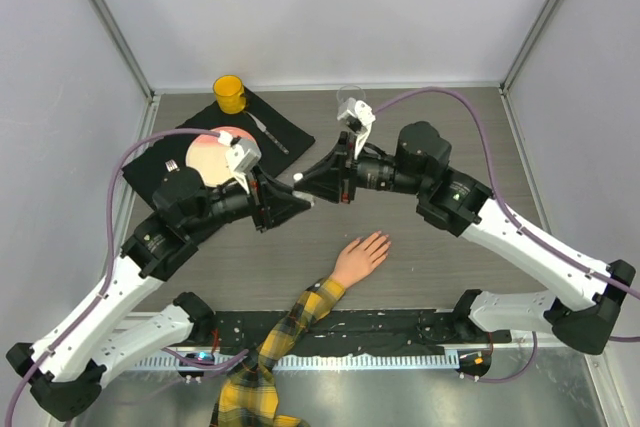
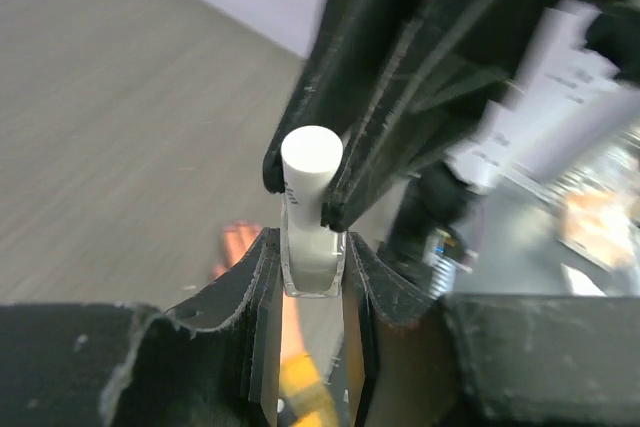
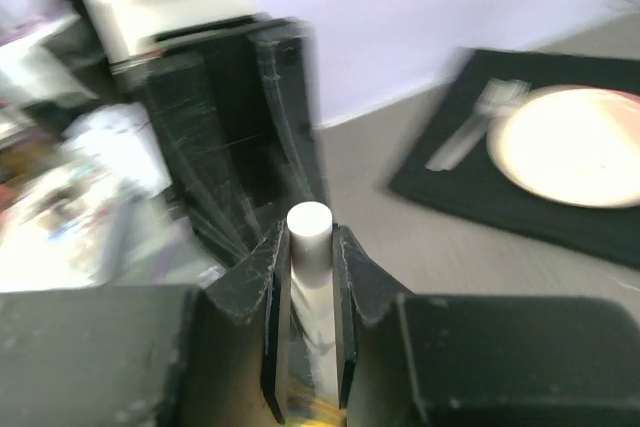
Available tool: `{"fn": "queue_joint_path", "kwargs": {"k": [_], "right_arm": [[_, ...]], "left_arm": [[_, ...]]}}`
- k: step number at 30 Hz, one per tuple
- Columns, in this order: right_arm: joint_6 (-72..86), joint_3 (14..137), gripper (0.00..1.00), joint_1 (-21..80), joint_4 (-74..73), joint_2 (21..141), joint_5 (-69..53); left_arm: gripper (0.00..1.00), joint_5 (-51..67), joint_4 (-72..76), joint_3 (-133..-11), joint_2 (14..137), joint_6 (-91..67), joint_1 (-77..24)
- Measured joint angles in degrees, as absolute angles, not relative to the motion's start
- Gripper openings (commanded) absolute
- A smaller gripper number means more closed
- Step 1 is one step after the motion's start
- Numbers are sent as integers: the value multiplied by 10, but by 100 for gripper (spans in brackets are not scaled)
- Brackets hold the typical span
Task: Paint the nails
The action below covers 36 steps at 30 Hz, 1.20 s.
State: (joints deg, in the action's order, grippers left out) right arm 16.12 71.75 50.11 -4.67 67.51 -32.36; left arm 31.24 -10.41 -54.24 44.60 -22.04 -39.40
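Top view bright, even and sharp, soft shadows on the tabletop (image 1: 400,277). Wrist views smear with motion blur at 3 and 9 o'clock; the left pincer (image 2: 308,247) is dark, the white cap (image 2: 311,159) crisp, the plate (image 3: 575,147) glaring.

A lab test cell, this. White panel walls (image 1: 330,7) and metal corner posts (image 1: 110,22) box in the wood-grain table (image 1: 420,257).

Left arm (image 1: 110,287) runs from its base at 7 o'clock, forearm pointing toward 3 o'clock. The left gripper (image 2: 312,247) is clamped on the small clear bottle (image 2: 312,272). Right arm (image 1: 520,232) comes from 4 o'clock, forearm toward 9 o'clock. The right gripper (image 3: 310,247) is tip-to-tip with the left, its fingers (image 3: 278,277) pressed on both sides of the white cap (image 3: 308,222).
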Motion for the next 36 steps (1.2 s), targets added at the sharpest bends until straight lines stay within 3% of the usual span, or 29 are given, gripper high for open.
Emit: {"fn": "queue_joint_path", "kwargs": {"k": [6, 8, 11, 12, 18, 19, 21, 24, 29, 36], "right_arm": [[103, 852, 1, 729, -160, 763, 294], [100, 875, 1, 765, -170, 789, 420], [95, 862, 3, 780, -174, 796, 504], [91, 856, 11, 780, -178, 795, 515], [71, 829, 30, 773, -186, 759, 444], [70, 825, 39, 773, -188, 750, 424], [71, 819, 44, 769, -196, 726, 360], [77, 814, 61, 751, -209, 692, 251], [87, 796, 68, 671, -221, 627, 51], [119, 796, 69, 542, -219, 615, -178]], "left_arm": [[0, 166, -160, -586, 478, -175, -396], [0, 156, -159, -593, 490, -168, -398], [0, 161, -152, -593, 516, -159, -403], [0, 167, -145, -592, 522, -156, -404], [0, 230, -95, -548, 501, -156, -398], [0, 244, -84, -539, 492, -161, -396], [0, 281, -52, -511, 466, -174, -394], [0, 313, -38, -499, 439, -184, -394], [0, 362, -36, -499, 409, -194, -394], [0, 444, -21, -499, 407, -234, -394]]}}
